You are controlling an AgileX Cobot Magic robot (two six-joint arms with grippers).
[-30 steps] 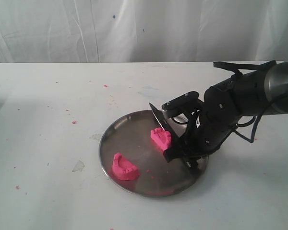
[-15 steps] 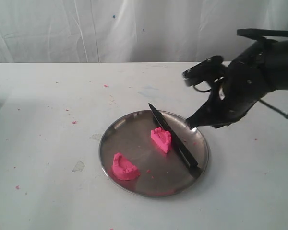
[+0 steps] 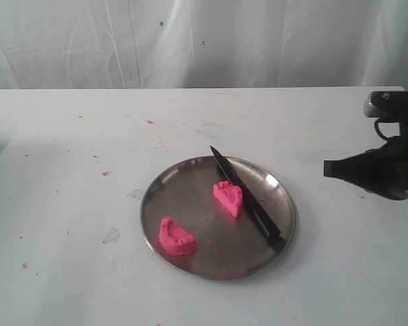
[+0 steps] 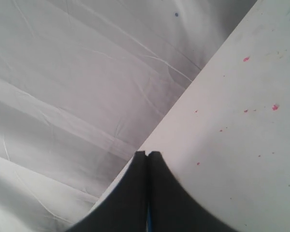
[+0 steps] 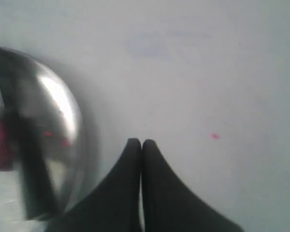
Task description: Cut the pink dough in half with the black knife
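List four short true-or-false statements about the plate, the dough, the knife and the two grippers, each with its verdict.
1. The bright pink dough lies as two separate lumps on the round steel plate. True.
2. The right gripper holds the slim black knife. False: the knife lies on the plate, and the right gripper is shut on nothing, off to one side of the plate.
3. The knife lies alongside one dough lump. True.
4. The left gripper is open. False: its jaws are shut together.

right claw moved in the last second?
Yes. The right claw has pulled back off the steel plate toward the exterior view's right edge, shut, leaving the black knife on the plate.
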